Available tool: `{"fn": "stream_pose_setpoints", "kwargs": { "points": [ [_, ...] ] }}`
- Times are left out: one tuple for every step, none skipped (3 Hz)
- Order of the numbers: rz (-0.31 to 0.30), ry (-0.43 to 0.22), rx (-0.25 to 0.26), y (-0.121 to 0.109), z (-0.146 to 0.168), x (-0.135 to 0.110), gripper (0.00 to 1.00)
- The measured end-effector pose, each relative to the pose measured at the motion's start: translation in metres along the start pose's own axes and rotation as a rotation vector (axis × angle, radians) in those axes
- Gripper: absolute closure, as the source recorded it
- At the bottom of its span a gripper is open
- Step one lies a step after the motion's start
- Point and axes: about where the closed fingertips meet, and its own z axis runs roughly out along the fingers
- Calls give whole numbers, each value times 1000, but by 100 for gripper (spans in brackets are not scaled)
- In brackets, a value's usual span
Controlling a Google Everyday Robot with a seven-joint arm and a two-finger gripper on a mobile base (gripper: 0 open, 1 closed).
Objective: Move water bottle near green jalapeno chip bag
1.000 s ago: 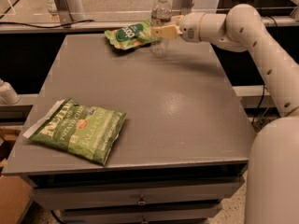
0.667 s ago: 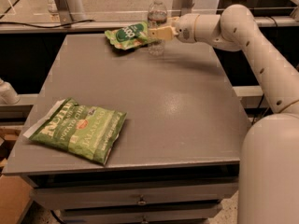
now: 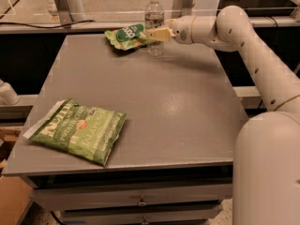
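The water bottle (image 3: 153,14), clear with a white cap and a dark label band, stands upright at the far edge of the grey table (image 3: 154,111). My gripper (image 3: 155,33) reaches in from the right and is opening around the bottle's middle. The green jalapeno chip bag (image 3: 124,35), small and light green with a dark round logo, lies just left of the bottle, almost touching it. The bottle's lower part shows below my fingers, at or just above the table top.
A larger flat green bag lettered "JALAPENO" (image 3: 79,130) lies at the table's front left. My white arm (image 3: 243,41) spans the far right side. A rail and posts (image 3: 61,3) run behind the table. Drawers (image 3: 140,200) sit under the front edge.
My gripper has moved a little to the left with the bottle in it, bringing the bottle closer to the small green bag. Both bags have stayed put.
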Motion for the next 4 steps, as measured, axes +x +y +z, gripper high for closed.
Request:
{"fn": "stream_pose_setpoints", "kwargs": {
  "points": [
    [0, 0, 0, 0, -1, -3, 63],
    [0, 0, 0, 0, -1, -4, 39],
    [0, 0, 0, 0, -1, -4, 16],
    [20, 28, 2, -1, -1, 7, 0]
  ]
}}
